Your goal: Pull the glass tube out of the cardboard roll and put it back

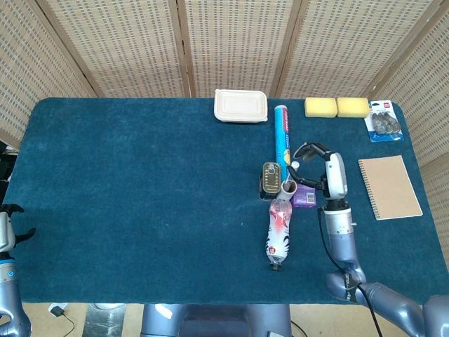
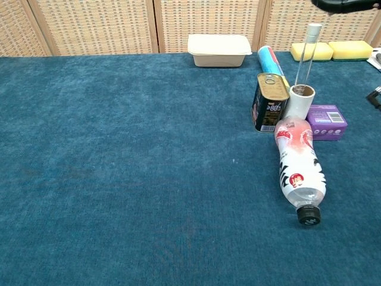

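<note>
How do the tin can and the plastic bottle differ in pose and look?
The can stands upright; the bottle lies on its side, black cap toward the camera. The can is dark and opaque with a gold top; the bottle is clear with a red and white label. Both sit on the blue cloth beside the roll.

The glass tube's (image 2: 307, 52) lower end is hidden inside the cardboard roll (image 2: 298, 102); the right hand (image 2: 348, 5) is cut off by the chest view's top edge.

Right hand (image 1: 324, 166) above purple box (image 1: 304, 196), cardboard roll (image 1: 288, 187) upright beside tin (image 1: 271, 180), bottle (image 1: 279, 232) lying
</note>
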Robot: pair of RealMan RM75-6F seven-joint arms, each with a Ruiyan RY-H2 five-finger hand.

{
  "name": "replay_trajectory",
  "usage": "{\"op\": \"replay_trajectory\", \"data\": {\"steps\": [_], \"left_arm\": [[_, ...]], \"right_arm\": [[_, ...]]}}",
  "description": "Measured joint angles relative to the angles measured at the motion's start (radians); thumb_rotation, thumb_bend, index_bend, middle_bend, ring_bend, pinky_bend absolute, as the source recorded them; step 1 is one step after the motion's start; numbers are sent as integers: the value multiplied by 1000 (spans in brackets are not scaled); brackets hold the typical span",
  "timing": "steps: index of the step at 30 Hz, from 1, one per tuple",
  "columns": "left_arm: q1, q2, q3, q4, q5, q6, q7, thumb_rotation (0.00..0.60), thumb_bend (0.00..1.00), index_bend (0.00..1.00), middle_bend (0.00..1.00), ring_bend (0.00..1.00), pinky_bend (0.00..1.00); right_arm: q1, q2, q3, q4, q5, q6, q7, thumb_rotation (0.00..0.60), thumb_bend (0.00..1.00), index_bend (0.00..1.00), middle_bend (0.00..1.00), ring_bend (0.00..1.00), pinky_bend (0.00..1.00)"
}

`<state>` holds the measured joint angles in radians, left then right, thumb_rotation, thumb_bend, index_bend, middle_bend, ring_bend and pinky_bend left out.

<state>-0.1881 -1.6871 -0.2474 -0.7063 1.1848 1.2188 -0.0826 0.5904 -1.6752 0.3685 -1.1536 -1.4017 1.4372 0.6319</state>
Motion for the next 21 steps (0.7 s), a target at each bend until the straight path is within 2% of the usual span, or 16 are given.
{"op": "replay_trajectory", "data": {"steps": [7,12,15,21], "left_arm": [[-14,0,6,13,13,-11,-13,600,122,428,389,216,305],[-23,0,10,23,21,-18,-23,600,121,427,389,216,305],[-26,-1,12,27,24,-21,-29,600,121,427,389,216,305],[-31,-3,14,35,28,-24,-32,600,120,428,389,216,305]], "right_arm": [[-59,87,10,-102,1,78,-142,596,299,515,533,487,505],[-111,166,-7,-176,-6,103,-211,597,299,515,531,484,505],[-140,219,-36,-201,-17,102,-244,595,298,513,522,475,503],[-210,353,-136,-226,-51,68,-322,596,299,492,487,437,479]]}}
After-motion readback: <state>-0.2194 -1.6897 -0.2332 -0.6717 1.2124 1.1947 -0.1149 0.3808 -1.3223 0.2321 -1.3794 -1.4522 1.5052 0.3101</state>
